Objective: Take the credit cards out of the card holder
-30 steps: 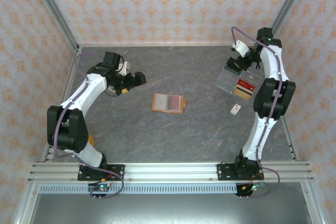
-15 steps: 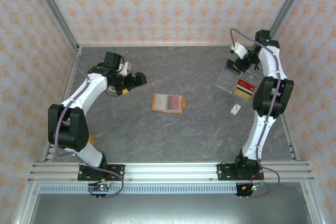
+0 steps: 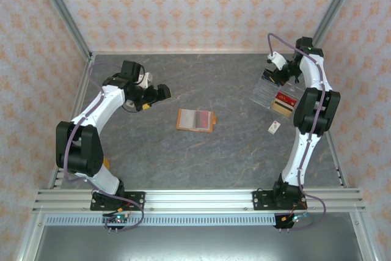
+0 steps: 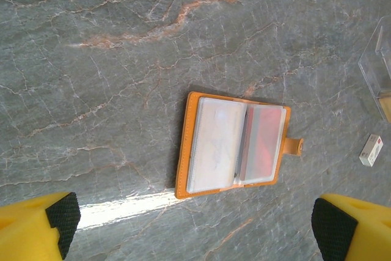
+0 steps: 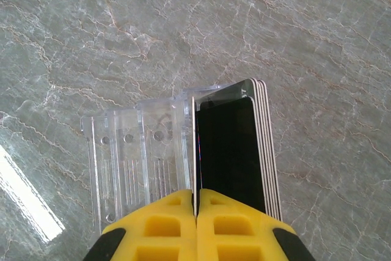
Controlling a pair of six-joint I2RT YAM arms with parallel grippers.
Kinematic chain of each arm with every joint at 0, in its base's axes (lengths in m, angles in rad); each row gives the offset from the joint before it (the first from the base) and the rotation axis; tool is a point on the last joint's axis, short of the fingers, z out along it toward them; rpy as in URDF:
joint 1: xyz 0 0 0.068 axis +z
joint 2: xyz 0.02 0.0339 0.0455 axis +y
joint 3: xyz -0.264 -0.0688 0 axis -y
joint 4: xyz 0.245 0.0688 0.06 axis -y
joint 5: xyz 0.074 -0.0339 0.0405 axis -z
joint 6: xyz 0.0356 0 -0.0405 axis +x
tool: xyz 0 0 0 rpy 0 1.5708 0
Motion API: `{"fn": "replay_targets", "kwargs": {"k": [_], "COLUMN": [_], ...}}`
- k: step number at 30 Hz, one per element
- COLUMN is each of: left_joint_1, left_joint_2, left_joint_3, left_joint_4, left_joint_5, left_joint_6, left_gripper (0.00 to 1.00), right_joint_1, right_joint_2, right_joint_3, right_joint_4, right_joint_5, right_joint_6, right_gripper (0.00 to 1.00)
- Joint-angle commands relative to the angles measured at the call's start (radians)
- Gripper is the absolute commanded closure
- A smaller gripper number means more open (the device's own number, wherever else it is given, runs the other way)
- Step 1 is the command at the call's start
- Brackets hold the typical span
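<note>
The orange card holder (image 3: 196, 120) lies open mid-table, showing greyish pockets (image 4: 215, 145). A reddish credit card (image 4: 264, 143) sits in its right pocket. My left gripper (image 3: 160, 93) hovers open to the holder's left, its fingertips (image 4: 58, 215) spread wide and holding nothing. My right gripper (image 3: 272, 77) is over the clear plastic tray (image 3: 269, 95), shut on a thin credit card (image 5: 195, 145) seen edge-on. That card stands beside a row of upright dark-faced cards in the tray (image 5: 134, 151). Another red card (image 3: 285, 97) lies in the tray.
A small white box (image 3: 274, 128) lies near the tray, also at the right edge of the left wrist view (image 4: 371, 150). Metal frame posts and patterned walls bound the grey marble table (image 3: 183, 163).
The right arm has shifted slightly over the clear tray, with its jaws staying shut. The left arm and the card holder have not moved.
</note>
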Motion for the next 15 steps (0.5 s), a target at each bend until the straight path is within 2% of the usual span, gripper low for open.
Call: {"fn": "replay_targets", "kwargs": {"k": [1,5,15], "left_joint_1": [0.009,0.009,0.009], "left_joint_2": [0.012,0.009,0.006], "left_joint_3": [0.018,0.017,0.015], "left_joint_4": [0.003,0.004,0.004], "left_joint_5": [0.019,0.019,0.021], "left_joint_6": [0.012,0.015,0.021], "left_gripper": [0.00,0.00,0.00], "right_joint_1": [-0.004,0.006,0.069], "right_joint_2": [0.012,-0.003,-0.002], "right_joint_3": [0.001,-0.023,-0.054], "right_joint_4": [-0.023,-0.003,0.036], "right_joint_5": [-0.060,-0.091,-0.065], "right_joint_6": [0.036,0.064,0.116], "right_gripper": [0.99,0.97,0.94]}}
